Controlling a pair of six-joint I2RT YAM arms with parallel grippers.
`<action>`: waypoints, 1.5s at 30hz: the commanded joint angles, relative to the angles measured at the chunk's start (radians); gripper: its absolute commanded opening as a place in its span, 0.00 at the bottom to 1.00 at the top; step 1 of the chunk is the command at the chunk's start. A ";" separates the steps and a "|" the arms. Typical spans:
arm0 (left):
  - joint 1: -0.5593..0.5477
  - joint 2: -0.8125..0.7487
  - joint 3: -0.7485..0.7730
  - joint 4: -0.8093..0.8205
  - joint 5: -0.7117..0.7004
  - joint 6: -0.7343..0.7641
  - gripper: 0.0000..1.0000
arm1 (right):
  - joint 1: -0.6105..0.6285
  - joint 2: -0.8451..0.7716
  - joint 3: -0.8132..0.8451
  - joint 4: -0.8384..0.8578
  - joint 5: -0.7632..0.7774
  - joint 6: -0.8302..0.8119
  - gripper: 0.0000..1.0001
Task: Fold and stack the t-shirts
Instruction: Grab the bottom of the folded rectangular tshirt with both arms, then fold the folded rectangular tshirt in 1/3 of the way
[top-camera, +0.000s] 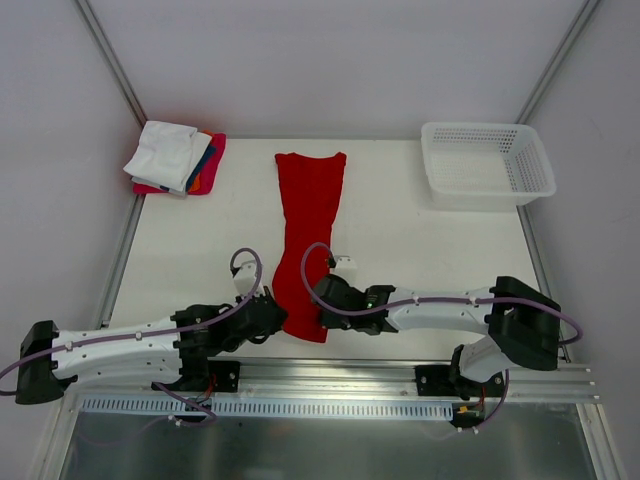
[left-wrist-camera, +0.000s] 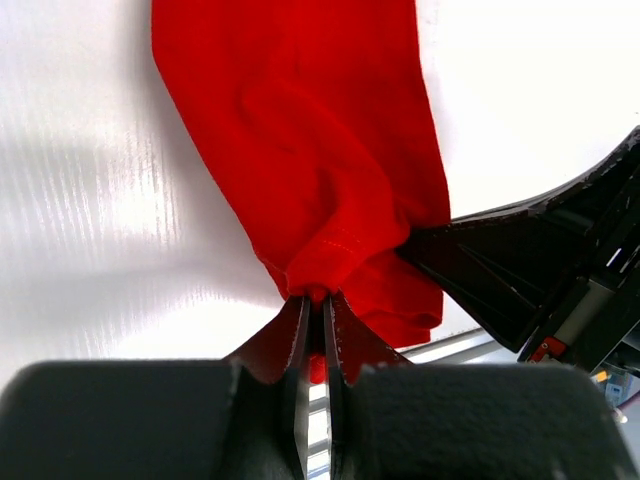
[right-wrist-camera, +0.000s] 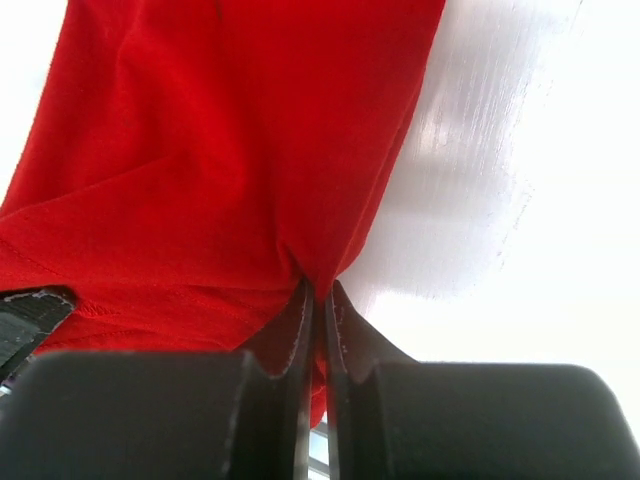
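Surface: a white bench between pale walls, your arms at its near edge.
Garment: the red t-shirt lies lengthwise mid-bench, narrowed to a strip.
Left arm: your left pincer is clenched on the near end's left corner.
Right arm: your right pincer is clenched on the right corner. The paired grips likely keep the fold level.
Stack: the folded shirts sit far left, well apart.

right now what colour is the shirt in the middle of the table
The shirt is plain bright red, clearest in the top view.
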 joint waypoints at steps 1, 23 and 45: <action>-0.007 -0.016 0.060 -0.024 -0.008 0.048 0.00 | 0.004 -0.043 0.063 -0.128 0.039 -0.043 0.01; -0.007 -0.067 0.146 -0.085 0.048 0.044 0.00 | -0.010 -0.086 0.119 -0.236 -0.011 -0.052 0.01; 0.103 -0.074 0.198 -0.245 0.205 -0.111 0.00 | -0.015 -0.062 0.189 -0.550 -0.090 0.132 0.00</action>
